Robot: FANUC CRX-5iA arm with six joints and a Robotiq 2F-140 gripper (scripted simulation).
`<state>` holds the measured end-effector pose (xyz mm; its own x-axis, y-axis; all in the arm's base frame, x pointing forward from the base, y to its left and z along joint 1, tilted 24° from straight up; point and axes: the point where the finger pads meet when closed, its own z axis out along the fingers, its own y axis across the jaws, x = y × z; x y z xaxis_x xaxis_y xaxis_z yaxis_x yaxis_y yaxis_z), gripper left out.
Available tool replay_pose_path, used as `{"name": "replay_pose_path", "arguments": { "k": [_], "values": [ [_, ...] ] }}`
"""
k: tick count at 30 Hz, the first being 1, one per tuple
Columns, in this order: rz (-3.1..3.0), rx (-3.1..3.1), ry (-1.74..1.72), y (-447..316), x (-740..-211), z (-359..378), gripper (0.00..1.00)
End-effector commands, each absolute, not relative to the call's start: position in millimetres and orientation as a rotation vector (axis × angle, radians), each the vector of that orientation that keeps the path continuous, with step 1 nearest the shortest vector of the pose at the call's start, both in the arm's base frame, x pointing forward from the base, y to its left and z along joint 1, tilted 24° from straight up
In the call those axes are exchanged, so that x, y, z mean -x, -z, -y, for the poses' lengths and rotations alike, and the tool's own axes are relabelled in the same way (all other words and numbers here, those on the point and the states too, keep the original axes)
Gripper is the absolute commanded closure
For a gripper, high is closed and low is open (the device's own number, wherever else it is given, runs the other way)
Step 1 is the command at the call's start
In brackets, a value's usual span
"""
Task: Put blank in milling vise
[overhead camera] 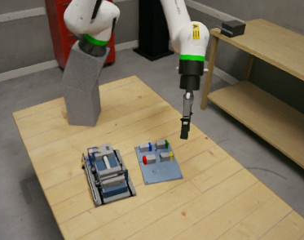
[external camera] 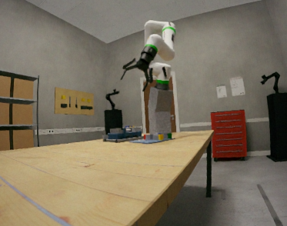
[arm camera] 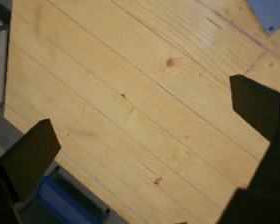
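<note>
The blank with the blue end (overhead camera: pixel 145 147) lies on the blue-grey plate (overhead camera: pixel 164 175) (external camera: pixel 143 141) (arm camera: pixel 274 15), at its back left in the top view. The green-ended blank (overhead camera: pixel 161 144) is beside it; the red-ended blank (overhead camera: pixel 150 159) and yellow-ended blank (overhead camera: pixel 166 156) lie in front of them. The milling vise (overhead camera: pixel 115 190) (external camera: pixel 125 134) stands left of the plate, blue hoses at its back end. Its low bars and work stop are too small to tell apart. My gripper (overhead camera: pixel 184 136) (external camera: pixel 134 82) (arm camera: pixel 140 114) is open and empty, tilted, high above the table and away from the blanks.
The grey robot pedestal (overhead camera: pixel 81 90) (external camera: pixel 161 111) stands behind the vise and plate on the wooden table (overhead camera: pixel 220 180) (external camera: pixel 108 165) (arm camera: pixel 126 115). A separate wooden workbench (overhead camera: pixel 273 42) is at the right in the top view. In the wrist view, a blue-framed object (arm camera: pixel 66 200) lies beyond the table edge.
</note>
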<state>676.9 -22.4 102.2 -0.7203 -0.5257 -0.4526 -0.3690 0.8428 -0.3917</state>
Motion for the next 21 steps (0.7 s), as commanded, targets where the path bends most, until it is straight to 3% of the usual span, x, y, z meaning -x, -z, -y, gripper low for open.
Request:
{"name": "replay_pose_path", "arguments": {
  "k": [1, 21],
  "values": [
    [-2.457, 0.729, 0.319, -100.0, -668.5, 18.9, 0.0],
    [-2.423, 0.963, 0.195, -86.3, -636.1, 4.0, 0.0]
  ]
}}
